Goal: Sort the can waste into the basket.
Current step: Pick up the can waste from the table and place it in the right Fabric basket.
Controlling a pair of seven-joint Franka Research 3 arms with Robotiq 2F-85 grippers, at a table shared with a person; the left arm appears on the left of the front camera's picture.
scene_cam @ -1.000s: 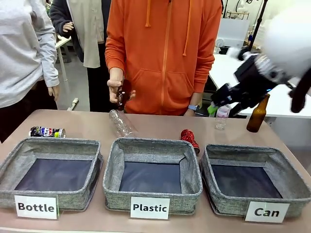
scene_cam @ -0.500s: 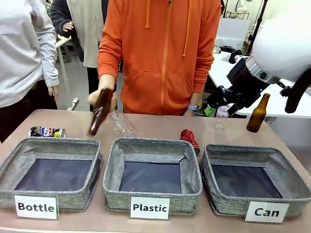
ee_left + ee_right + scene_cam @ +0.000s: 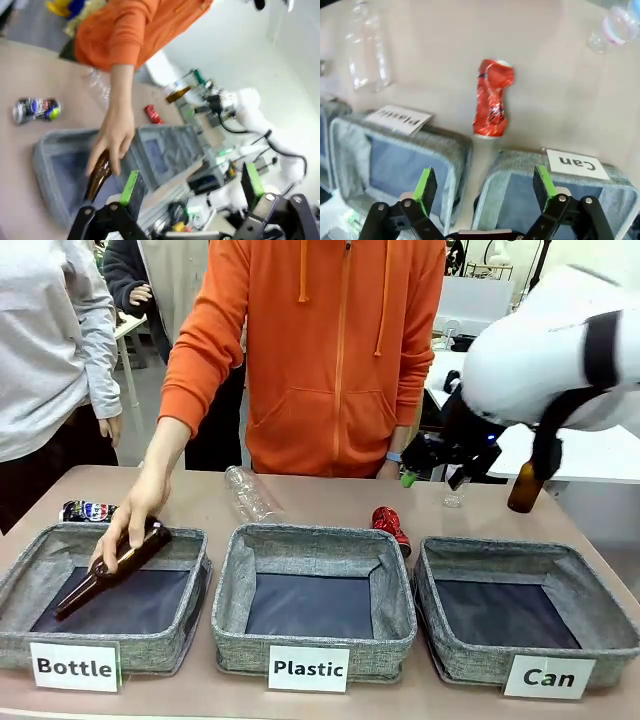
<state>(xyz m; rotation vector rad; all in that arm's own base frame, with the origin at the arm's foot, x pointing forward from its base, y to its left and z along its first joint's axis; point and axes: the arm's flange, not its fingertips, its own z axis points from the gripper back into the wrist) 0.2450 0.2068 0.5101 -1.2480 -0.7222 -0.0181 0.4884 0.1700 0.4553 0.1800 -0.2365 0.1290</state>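
The shiny red crushed can (image 3: 390, 527) lies on the table behind the gap between the middle and right baskets. My right gripper (image 3: 432, 468) hangs above and slightly right of it, open and empty; in its wrist view the red can (image 3: 491, 97) lies ahead of the open right gripper (image 3: 485, 187). The dark printed can (image 3: 95, 511) lies at the far left behind the "Bottle" basket, also seen as the dark can (image 3: 36, 109). The grey "Can" basket (image 3: 470, 665) stands front right with nothing in it. My left gripper (image 3: 190, 185) is open, high above the table.
A person's hand (image 3: 130, 530) lays a brown bottle (image 3: 110, 570) into the "Bottle" basket (image 3: 190, 570). The "Plastic" basket (image 3: 230, 640) sits in the middle. A clear plastic bottle (image 3: 250, 495) lies behind it. A brown bottle (image 3: 527, 485) and a small clear bottle (image 3: 455, 495) stand far right.
The person's hand carried the brown bottle from chest height down into the "Bottle" basket. My right arm swung left and lower, toward the red can.
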